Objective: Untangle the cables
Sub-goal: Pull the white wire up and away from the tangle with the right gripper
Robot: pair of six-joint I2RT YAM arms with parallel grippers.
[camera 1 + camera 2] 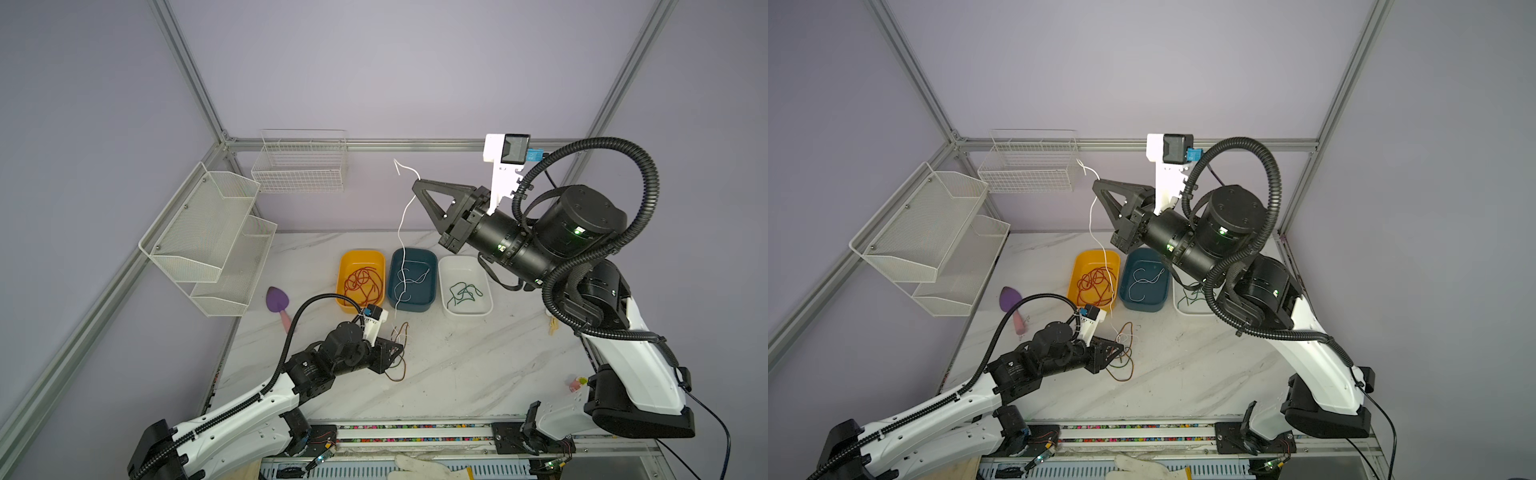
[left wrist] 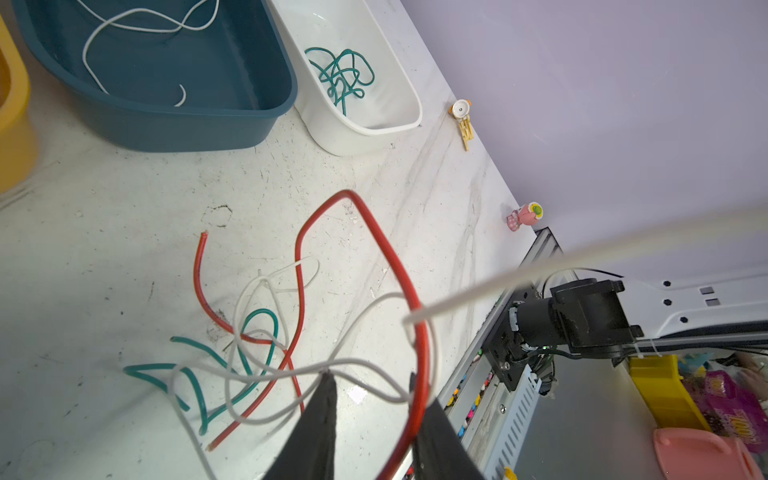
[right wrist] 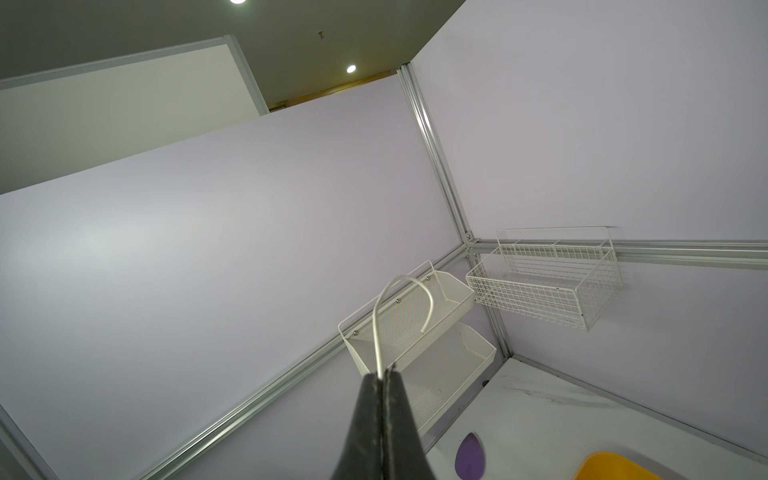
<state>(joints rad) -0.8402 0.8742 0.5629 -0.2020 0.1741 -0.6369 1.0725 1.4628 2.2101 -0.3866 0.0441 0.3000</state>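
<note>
A knot of thin red, white and green plastic-coated cables [image 2: 266,345] lies on the white marble-patterned tabletop [image 1: 478,374], in front of 3 plastic trays of sorted coils: a yellow tray [image 1: 345,257], a dark blue tray [image 1: 432,266] and a white tray [image 1: 486,291]. The right gripper [image 1: 415,183], raised high, pinches 1 white cable [image 1: 401,232] near its end, and the rest trails down to the knot. The left gripper [image 2: 370,380] sits low, jaws narrowly apart astride red and white strands, not visibly clamped on either. The cables look light, springy and slick; a hold close to a crossing should pin the knot while the lifted strand slides free
</note>
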